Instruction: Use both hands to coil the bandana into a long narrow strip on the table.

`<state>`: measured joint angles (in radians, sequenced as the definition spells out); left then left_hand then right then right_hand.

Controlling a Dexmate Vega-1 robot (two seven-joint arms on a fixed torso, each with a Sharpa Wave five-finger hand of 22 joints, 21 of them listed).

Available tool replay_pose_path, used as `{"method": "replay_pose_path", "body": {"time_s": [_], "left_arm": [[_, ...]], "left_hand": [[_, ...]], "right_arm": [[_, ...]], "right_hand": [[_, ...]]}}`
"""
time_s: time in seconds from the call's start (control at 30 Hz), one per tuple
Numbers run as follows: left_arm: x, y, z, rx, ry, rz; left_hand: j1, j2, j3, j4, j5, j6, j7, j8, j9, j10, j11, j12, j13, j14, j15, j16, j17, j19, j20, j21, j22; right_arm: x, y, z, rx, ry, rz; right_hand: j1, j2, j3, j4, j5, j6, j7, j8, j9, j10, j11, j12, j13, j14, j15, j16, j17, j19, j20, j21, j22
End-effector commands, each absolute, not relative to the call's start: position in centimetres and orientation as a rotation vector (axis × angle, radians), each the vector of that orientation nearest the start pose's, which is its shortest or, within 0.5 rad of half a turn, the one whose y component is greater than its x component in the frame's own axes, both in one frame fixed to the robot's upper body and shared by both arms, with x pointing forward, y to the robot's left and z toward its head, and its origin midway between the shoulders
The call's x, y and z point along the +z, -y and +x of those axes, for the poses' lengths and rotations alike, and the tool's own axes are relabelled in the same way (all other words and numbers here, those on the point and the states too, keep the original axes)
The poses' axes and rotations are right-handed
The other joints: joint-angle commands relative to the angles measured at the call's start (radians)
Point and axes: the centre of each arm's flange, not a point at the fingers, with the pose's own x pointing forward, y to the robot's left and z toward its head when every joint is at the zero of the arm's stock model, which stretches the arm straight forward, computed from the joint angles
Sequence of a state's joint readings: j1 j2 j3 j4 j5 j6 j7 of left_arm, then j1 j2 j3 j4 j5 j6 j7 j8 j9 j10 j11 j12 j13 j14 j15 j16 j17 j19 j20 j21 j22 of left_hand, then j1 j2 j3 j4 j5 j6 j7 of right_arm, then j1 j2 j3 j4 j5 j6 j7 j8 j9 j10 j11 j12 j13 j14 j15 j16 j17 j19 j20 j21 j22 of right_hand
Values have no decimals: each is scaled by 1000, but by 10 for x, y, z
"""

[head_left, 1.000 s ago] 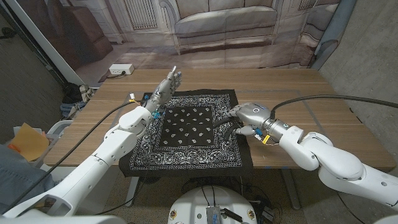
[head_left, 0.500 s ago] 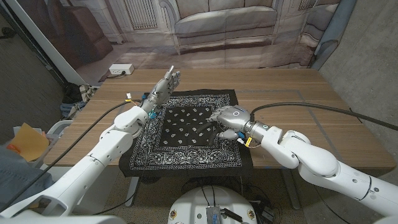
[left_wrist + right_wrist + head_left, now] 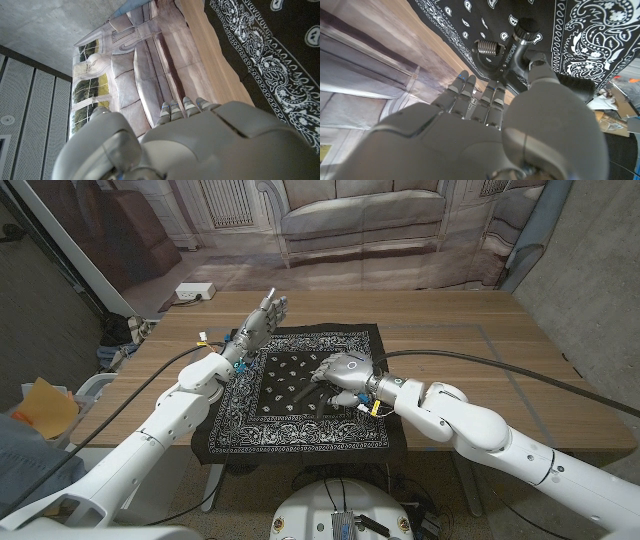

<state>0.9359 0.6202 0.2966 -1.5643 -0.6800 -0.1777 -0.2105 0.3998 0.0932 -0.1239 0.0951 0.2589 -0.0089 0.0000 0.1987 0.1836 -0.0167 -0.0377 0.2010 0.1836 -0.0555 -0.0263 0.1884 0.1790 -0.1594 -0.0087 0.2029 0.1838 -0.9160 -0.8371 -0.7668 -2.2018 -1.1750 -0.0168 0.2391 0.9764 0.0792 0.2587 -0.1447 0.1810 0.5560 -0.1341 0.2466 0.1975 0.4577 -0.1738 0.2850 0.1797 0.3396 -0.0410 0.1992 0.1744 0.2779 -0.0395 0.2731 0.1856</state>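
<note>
Since a second ago the right hand [image 3: 343,372] has slid leftward to the middle of the one black paisley bandana [image 3: 290,420], which lies spread flat on the wooden table [image 3: 520,360]. Its fingers curl around a black hand gripper [image 3: 506,55] lettered in white. The left hand [image 3: 262,320] hovers at the bandana's far left corner, fingers extended, holding nothing.

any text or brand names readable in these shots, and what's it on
"WINKON", as best it reads; the letters are small and turned sideways: on the black hand-grip exerciser with a metal spring that is held in the right robot hand.

No other text shows. The white marks on the bandana are paisley patterns, not letters. The white box at the table's far left edge bears nothing legible.
</note>
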Motion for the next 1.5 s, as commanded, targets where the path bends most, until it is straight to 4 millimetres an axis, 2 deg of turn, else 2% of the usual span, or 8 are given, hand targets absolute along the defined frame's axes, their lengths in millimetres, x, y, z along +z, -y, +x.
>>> {"method": "replay_pose_path", "body": {"time_s": [0.03, 0.5, 0.9, 1.03, 1.17, 1.5], "left_arm": [[6, -273, 604, -466, 633, 66], [8, -273, 603, -478, 640, 73], [8, -272, 601, -484, 632, 86], [8, -272, 601, -482, 634, 85], [6, -272, 602, -483, 634, 79], [4, -268, 602, -488, 628, 81]], "left_hand": [[8, 1, -7, 1, -4, 5, 3, -1, 3, -1, -1, -1, 3, -7, 2, -2, 2, -8, 2, 0, 2], [10, 3, -9, 1, -5, 6, 3, -1, 3, 0, 0, -1, 3, -7, 4, -2, 2, -10, 3, 0, 2], [12, 4, -11, 1, -6, 8, 3, 0, 3, 0, -1, -1, 3, -7, 4, -2, 2, -11, 4, 0, 2], [13, 5, -11, 1, -6, 8, 2, 0, 3, 0, 1, -1, 3, -8, 4, -2, 2, -11, 4, 0, 2], [13, 5, -11, 1, -7, 8, 2, -1, 3, 0, -2, -1, 3, -8, 4, -2, 2, -11, 4, 0, 2], [15, 7, -12, 0, -7, 8, 2, -1, 3, 0, -2, -1, 3, -7, 3, -2, 2, -11, 4, 0, 2]], "right_arm": [[-63, 37, 468, 300, 1077, -2084], [-73, 28, 486, 296, 1042, -2140], [-89, 18, 489, 299, 1060, -2233], [-89, 18, 491, 311, 1049, -2238], [-87, 20, 493, 305, 1040, -2239], [-88, 20, 495, 337, 1020, -2242]], "right_hand": [[24, 28, -1, 2, 3, 96, -89, 7, 4, 0, -5, -4, 4, 4, -65, -4, 6, -4, -34, -6, 4], [12, 33, -8, 11, 2, 99, -89, 1, 4, -2, 7, -9, 4, 4, -64, -4, 8, -5, -33, -9, 5], [2, 30, -15, 15, 1, 97, -89, -5, 4, -4, 16, -13, 4, 3, -59, -6, 7, -8, -26, -13, 5], [0, 30, -15, 16, 1, 96, -89, -7, 4, -5, 21, -15, 5, 0, -59, -8, 7, -9, -25, -14, 5], [-13, 26, -22, 22, 0, 86, -88, -14, 4, -9, 26, -18, 5, -5, -54, -10, 7, -9, -24, -15, 5], [-52, -10, -49, 28, 8, 5, -84, -53, 5, -38, 48, -38, 7, -29, -34, -19, 6, -18, -3, -27, 5]]}}
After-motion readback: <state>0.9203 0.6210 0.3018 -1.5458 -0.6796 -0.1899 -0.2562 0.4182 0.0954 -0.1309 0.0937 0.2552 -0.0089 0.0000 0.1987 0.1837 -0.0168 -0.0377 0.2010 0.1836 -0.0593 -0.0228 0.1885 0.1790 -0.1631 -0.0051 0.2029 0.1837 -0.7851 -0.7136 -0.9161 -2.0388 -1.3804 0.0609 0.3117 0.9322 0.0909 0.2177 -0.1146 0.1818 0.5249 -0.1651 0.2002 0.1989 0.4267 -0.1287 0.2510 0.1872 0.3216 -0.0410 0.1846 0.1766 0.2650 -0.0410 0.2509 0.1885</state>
